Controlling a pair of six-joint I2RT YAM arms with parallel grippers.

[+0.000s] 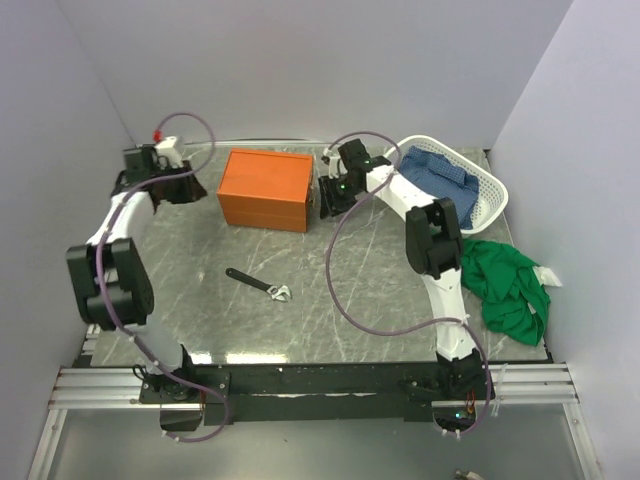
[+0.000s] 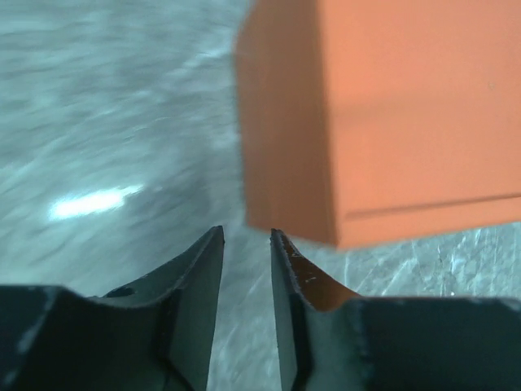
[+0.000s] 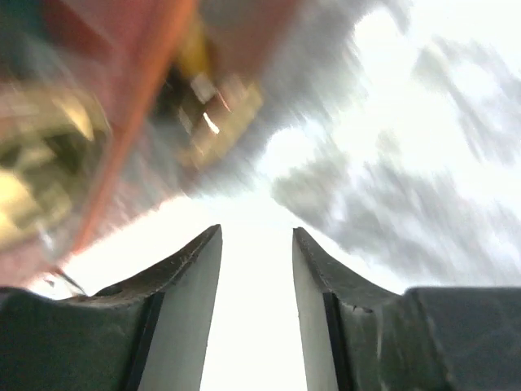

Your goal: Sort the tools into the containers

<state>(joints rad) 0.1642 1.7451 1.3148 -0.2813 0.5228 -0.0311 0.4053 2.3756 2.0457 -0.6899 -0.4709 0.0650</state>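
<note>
Beside the orange box [image 1: 265, 188], left gripper [image 2: 247, 238] and right gripper [image 3: 256, 234], jaws apart, empty.

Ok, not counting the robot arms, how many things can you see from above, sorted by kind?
orange box: 1
wrench: 1
white basket: 1
cloths: 2 (blue cloth, green cloth)
total: 5
</note>
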